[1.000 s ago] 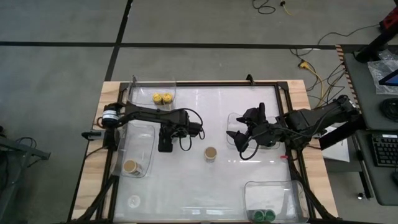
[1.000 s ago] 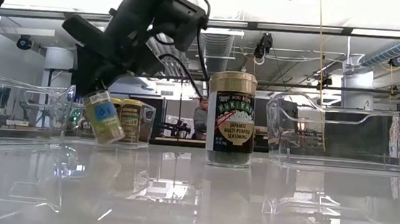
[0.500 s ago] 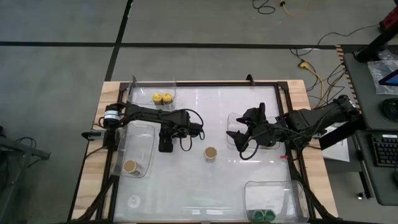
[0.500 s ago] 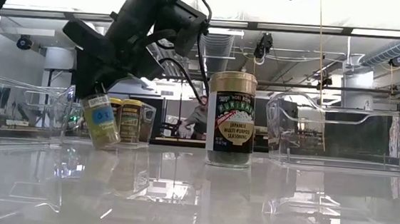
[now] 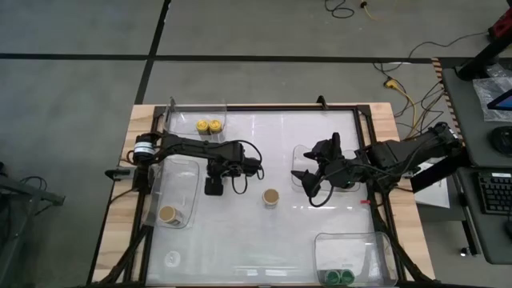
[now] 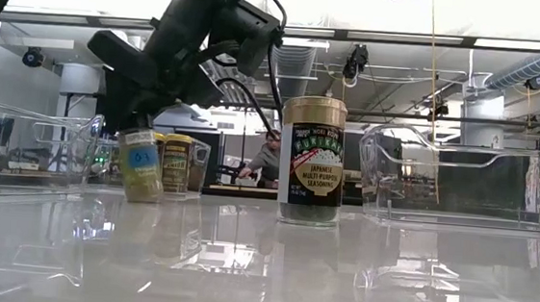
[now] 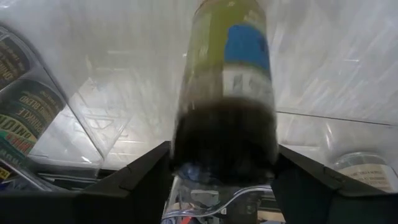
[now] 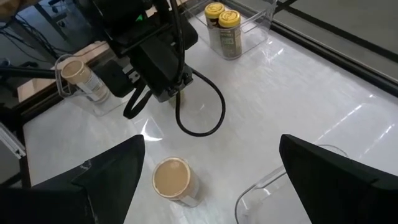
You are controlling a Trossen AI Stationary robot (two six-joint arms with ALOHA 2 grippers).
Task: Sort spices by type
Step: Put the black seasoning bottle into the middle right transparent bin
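Note:
My left gripper [image 5: 214,186] is part open around a spice jar [image 6: 141,165] with yellow-green contents and a blue label, left of the table's middle. A tan-lidded jar [image 5: 271,198] labelled as Japanese seasoning stands on its base mid-table, between the two grippers. Two yellow-lidded jars [image 5: 208,126] stand in the far-left tray. One tan-lidded jar [image 5: 167,214] stands in the left tray, and two green-lidded jars [image 5: 338,277] in the near-right tray. My right gripper [image 5: 306,182] hovers open to the right of the middle jar, touching nothing. My left gripper has loosened its two fingers around the jar's dark lid end [image 7: 225,146], coming from above and pointing down. The jar leans a little below the fingers [image 6: 137,121]. Its base [image 6: 141,199] is on the table.
Clear plastic trays sit at the far left [image 5: 212,112], the left edge [image 5: 180,180], right of centre [image 5: 298,154] and the near-right corner [image 5: 352,244]. A small pale round thing [image 5: 171,258] lies near the near-left corner. Bare glossy tabletop lies in front of the middle jar.
My left gripper has tipped toward the vertical and sunk a little. The jar between its fingers has swung from tilted to nearly upright, and its base has come down to about table level. The gripper has opened a little, releasing the jar. The right arm has kept still.

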